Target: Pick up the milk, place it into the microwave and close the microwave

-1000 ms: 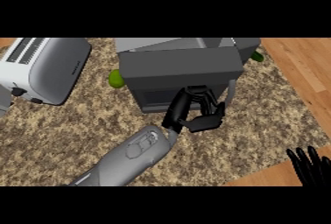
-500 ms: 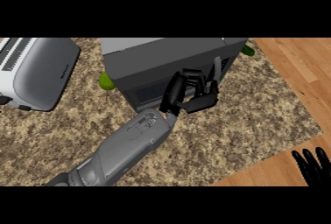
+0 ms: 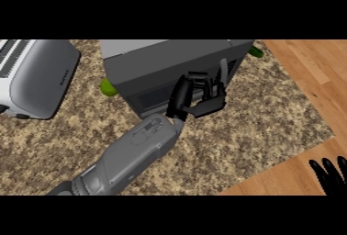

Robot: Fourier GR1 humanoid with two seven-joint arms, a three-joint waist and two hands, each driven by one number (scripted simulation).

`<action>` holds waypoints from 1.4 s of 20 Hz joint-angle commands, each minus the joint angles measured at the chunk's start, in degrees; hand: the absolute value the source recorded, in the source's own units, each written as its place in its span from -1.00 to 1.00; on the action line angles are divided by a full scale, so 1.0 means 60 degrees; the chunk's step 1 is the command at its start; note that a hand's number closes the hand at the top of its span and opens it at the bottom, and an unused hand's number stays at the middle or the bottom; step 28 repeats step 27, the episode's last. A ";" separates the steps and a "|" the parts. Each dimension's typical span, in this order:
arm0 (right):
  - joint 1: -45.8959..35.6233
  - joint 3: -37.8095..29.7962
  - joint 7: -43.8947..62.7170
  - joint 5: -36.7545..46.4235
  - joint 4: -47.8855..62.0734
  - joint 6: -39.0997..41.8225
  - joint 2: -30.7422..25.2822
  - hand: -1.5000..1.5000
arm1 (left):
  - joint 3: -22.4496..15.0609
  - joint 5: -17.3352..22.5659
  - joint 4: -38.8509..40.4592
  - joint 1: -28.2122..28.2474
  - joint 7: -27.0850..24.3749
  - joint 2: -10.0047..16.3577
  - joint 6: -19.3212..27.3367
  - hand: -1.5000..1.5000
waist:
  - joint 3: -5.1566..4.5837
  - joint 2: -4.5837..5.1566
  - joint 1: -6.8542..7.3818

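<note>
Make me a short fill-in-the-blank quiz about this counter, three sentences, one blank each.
1. At the front of the microwave is the robot's ____ hand.
2. The silver appliance to the left of it is a ____.
3. The other hand rests, fingers up, at the view's lower ____ corner.
Missing words: left; toaster; right.

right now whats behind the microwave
Two green things peek out past the microwave: the left green thing by its left side, the right green thing at its far corner. Its body covers the rest; what they are is hidden.
</note>
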 commanded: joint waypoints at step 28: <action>0.0619 -0.0452 0.0523 -0.1373 -0.1264 0.0746 -0.0977 -1.00 | 0.0019 0.1233 0.1314 -0.0907 -0.1038 -0.0016 -0.0085 1.00 | 0.0021 0.0140 -0.0398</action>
